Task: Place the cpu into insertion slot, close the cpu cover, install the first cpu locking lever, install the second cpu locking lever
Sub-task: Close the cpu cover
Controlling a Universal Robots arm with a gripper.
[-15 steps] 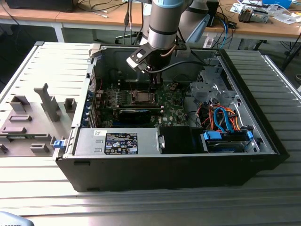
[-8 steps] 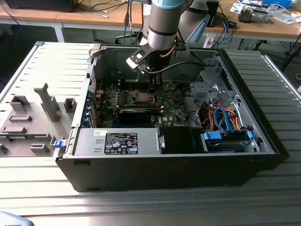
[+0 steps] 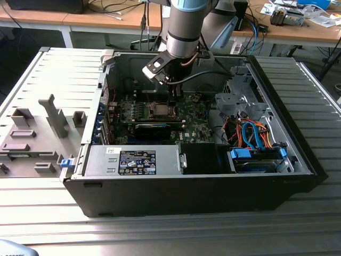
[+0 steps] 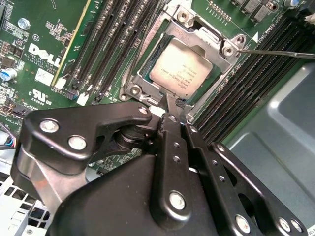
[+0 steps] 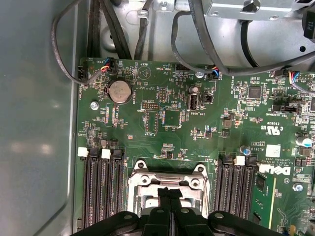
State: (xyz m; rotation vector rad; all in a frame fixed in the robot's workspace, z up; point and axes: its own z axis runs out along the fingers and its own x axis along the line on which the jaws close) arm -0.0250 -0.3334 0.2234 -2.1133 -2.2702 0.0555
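Dull silver-grey metal faces up: the cpu [image 4: 181, 73] lies flat in the insertion slot [image 3: 160, 110], edges square with the socket, no side longer than another. The cpu cover [image 4: 216, 42] lies down around it, chip showing through its window. In the exterior view the slot sits at 10 o'clock from the case [image 3: 160, 197] middle, the gripper [image 3: 173, 101] at its 2 o'clock edge. Gripper fingers are pressed together, tips at the cover rim. One thin locking lever [image 4: 275, 51] runs across the memory slots [image 4: 251, 83].
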